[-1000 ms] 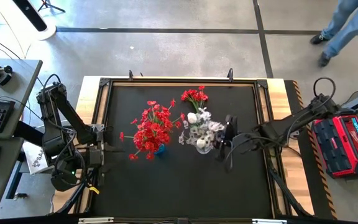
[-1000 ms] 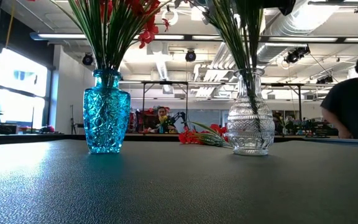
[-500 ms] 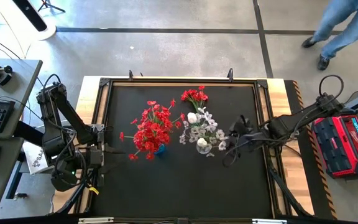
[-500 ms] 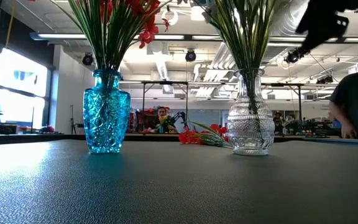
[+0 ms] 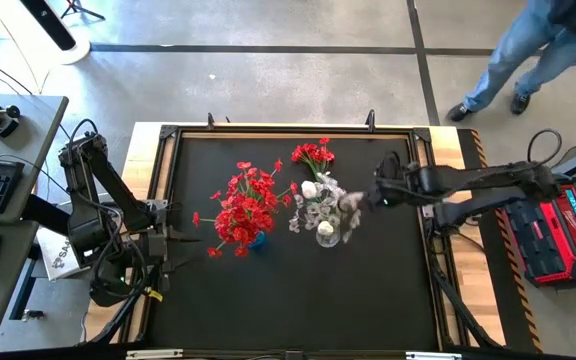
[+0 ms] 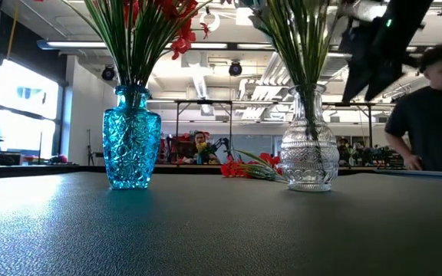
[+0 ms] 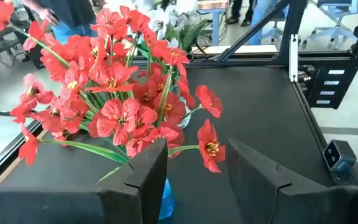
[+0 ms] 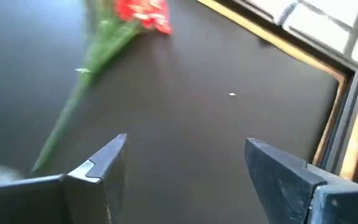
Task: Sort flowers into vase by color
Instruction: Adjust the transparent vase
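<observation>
A blue glass vase [image 6: 131, 138] holds a bunch of red flowers [image 5: 243, 212], also filling the left wrist view [image 7: 114, 93]. To its right a clear glass vase [image 6: 309, 149] holds white flowers [image 5: 323, 210]. One red sprig [image 5: 313, 155] lies flat on the mat toward the far edge, blossoms [image 8: 140, 15] and green stem [image 8: 79, 93] in the right wrist view. My right gripper [image 5: 383, 190] hovers open, right of the clear vase, with the sprig ahead of it [image 8: 185, 168]. My left gripper [image 7: 197, 174] waits open at the table's left side, facing the red bunch.
The black mat [image 5: 288, 300] is framed by a metal rail and wooden border [image 5: 448, 150]. Bare mat lies on the near half and right of the clear vase. A person [image 6: 436, 107] stands beyond the table's right side; another walks past the far edge [image 5: 528, 50].
My right gripper has drawn back from the clear vase toward the table's right, then swung toward the far edge and turned to face the red sprig lying there. The vases, flowers and left arm have stayed put.
</observation>
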You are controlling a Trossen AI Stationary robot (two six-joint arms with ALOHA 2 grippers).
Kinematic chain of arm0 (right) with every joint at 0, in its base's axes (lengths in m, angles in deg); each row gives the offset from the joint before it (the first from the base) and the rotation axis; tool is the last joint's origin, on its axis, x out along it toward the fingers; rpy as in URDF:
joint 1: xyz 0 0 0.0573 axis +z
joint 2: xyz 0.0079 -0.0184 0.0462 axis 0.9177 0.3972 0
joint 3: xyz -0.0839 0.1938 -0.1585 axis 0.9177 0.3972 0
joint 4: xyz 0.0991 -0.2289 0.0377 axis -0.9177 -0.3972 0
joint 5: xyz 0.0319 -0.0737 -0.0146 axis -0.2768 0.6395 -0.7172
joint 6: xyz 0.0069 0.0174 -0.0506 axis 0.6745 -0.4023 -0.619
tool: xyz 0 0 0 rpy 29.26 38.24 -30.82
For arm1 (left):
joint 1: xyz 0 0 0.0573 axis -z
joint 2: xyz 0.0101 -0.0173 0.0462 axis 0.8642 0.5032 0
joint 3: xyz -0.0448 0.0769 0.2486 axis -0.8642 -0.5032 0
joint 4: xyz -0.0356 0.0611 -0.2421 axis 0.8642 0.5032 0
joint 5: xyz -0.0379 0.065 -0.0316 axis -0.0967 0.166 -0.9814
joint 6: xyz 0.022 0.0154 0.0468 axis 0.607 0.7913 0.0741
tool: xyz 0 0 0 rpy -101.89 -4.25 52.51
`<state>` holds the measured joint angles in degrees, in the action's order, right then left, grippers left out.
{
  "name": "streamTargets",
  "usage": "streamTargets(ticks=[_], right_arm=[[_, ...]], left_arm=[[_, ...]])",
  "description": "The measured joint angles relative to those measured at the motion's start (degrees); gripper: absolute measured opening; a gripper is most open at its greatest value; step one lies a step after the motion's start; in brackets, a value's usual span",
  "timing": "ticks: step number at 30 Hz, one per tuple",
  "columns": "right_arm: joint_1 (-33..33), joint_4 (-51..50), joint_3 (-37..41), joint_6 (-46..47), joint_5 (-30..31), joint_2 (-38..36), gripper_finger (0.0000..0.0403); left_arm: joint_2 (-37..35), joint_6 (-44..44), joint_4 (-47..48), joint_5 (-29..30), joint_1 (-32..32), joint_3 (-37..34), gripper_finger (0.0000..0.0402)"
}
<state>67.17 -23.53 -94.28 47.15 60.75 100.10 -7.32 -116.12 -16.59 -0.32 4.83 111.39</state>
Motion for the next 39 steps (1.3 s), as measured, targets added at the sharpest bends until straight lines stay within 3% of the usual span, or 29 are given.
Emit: streamTargets(ticks=[3,10,18,27,33,39], right_arm=[[-7.9,11.8,6.8,-5.5,-3.1,0.1,0.0251],[-19.8,53.1,23.0,-12.7,-12.5,4.1,0.0251],[-20.7,66.3,20.8,-17.1,-15.2,18.5,0.0251],[-20.7,64.8,11.8,-19.8,-17.7,31.1,0.0251],[-20.3,50.1,5.6,-19.9,-16.7,29.7,0.0251],[-15.7,35.7,-1.7,-20.0,-9.6,25.5,0.0251]], left_arm=[[0.0,0.3,0.0,0.0,0.0,0.0,0.0151],[0.0,0.3,0.0,0.0,0.0,0.0,0.0151],[0.0,-1.2,-0.3,1.2,-0.1,0.0,0.0151],[0.0,-1.2,-0.3,1.0,-0.1,0.0,0.0151],[0.0,-1.2,-0.3,0.9,-0.1,0.0,0.0151],[0.0,-1.2,-0.3,0.9,-0.1,0.0,0.0151]])
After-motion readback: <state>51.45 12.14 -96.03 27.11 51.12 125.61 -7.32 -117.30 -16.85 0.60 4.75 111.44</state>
